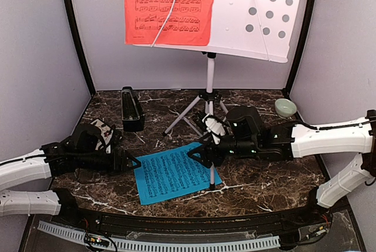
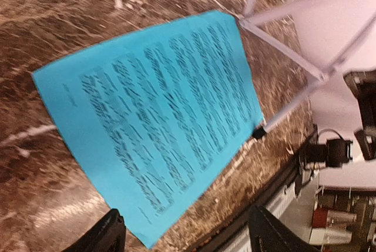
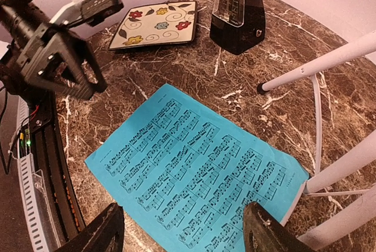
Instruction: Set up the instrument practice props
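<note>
The blue sheet (image 1: 175,172) lies flat at the foot of the music stand (image 1: 210,76), its edge against the front leg. It sits between the left gripper (image 1: 136,162) and the right gripper (image 1: 192,155), both spread wide and holding nothing. Up on the stand rests the red sheet (image 1: 169,6). Below is a dark marble table (image 1: 264,175), with pale walls around.

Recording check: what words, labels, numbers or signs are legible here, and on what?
No words or numbers can be read in any view.
Blue sheet: printed music staves, with small print near its ends that is too small to read.
Red sheet: music staves, any wording too small to read.
Metronome: no label shows.
</note>
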You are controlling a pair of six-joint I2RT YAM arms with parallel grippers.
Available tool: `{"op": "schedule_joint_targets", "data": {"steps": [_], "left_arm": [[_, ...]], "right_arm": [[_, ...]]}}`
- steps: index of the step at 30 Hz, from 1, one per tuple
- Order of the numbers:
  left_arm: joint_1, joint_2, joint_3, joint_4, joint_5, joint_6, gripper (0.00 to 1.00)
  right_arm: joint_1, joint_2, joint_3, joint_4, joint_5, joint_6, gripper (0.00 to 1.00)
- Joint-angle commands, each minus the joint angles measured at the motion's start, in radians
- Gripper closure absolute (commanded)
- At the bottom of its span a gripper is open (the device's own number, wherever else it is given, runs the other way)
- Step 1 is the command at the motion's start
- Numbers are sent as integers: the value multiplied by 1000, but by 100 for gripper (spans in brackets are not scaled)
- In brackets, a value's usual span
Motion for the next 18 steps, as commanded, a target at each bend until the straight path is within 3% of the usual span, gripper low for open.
{"op": "schedule_joint_targets", "data": {"steps": [1,9,18], "left_arm": [[154,75,32,8,5,107,26],[332,312,140,123,78,216,18],[339,525,284,110,121,381,18]], "right_arm": [[17,20,23,19,-13,14,31],[44,88,39,30,-2,37,36],[71,178,83,9,33,22,45]]}}
